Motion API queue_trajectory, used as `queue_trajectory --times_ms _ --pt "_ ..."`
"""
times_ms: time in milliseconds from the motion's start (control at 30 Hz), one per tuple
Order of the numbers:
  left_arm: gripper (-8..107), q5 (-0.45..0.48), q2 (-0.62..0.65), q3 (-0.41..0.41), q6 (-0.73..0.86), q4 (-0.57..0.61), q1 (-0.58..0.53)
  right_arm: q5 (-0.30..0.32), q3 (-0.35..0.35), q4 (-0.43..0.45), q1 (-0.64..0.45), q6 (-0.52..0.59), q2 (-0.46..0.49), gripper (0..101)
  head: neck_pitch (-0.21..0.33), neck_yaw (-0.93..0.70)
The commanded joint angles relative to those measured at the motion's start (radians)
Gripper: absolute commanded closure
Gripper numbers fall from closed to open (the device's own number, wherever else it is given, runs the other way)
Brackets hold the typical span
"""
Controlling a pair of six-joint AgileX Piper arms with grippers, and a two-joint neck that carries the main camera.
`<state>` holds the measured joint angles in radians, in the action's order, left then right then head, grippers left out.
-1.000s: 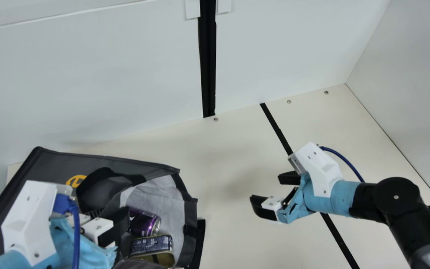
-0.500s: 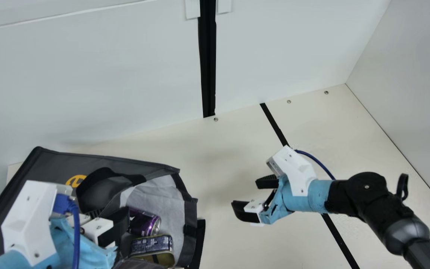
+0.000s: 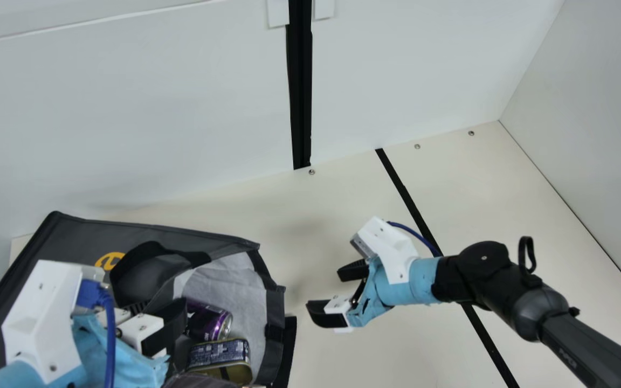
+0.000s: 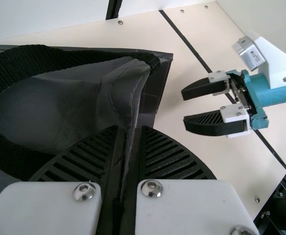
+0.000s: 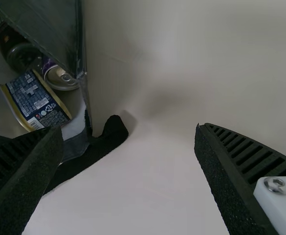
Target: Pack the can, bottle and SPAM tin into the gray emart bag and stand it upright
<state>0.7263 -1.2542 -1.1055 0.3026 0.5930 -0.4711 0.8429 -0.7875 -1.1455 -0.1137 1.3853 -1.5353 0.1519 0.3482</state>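
In the main view, the gray emart bag [image 3: 78, 231] lies on its side, the can [image 3: 211, 321] and SPAM tin [image 3: 219, 353] within its mouth. Bare tabletop [image 3: 337, 199] separates that edge from my right gripper [image 3: 325, 291], jaws spread (decent elbow room). Through the left wrist view, my left gripper [image 3: 164, 308] has its jaws pinching the bag's fabric. The right wrist view shows a dark bottle [image 5: 21, 53] beside the can, inside the bag.

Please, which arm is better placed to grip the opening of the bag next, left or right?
Probably the right: its claw is open and empty, pointing toward the open side of the bag. The left claw is busy, pinching the bag's fabric.
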Motion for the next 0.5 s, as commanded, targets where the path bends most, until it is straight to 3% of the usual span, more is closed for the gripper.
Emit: queue_trajectory --times_ms 0,467 --pt "107 0.000 0.000 0.000 0.000 0.000 0.000 0.004 -0.006 -0.008 0.015 0.008 -0.018 6 0.023 0.001" --pt "107 0.000 0.000 0.000 0.000 0.000 0.000 0.009 -0.068 -0.077 0.118 0.055 -0.136 6 0.023 0.001"
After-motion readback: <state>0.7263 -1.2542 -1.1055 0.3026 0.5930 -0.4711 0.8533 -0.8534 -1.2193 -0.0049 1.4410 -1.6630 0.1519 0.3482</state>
